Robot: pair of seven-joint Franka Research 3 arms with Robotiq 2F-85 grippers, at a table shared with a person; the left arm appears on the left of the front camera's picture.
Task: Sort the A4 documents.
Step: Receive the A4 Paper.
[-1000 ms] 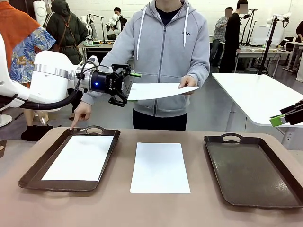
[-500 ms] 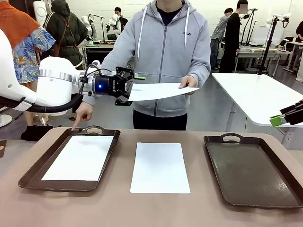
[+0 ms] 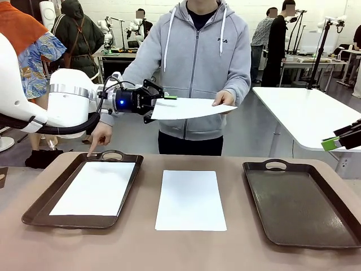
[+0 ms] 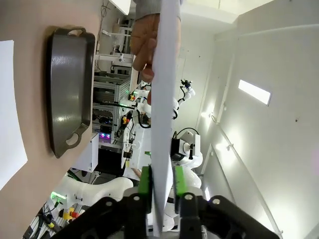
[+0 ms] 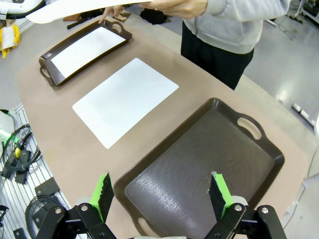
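Left gripper (image 3: 159, 107) pinches a raised sheet (image 3: 194, 107); person's finger (image 3: 93, 148) points beside left tray (image 3: 67, 222)

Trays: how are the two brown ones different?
The left tray holds a white sheet; the right tray holds nothing. A person's finger points at the left tray; no hand is near the right tray. Both are dark brown with handles, flat on the table.

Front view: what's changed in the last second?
The left gripper closed its open jaws on the edge of the raised sheet. The person's hand still holds its other end, the other hand still points at the left tray; the right gripper stays open.
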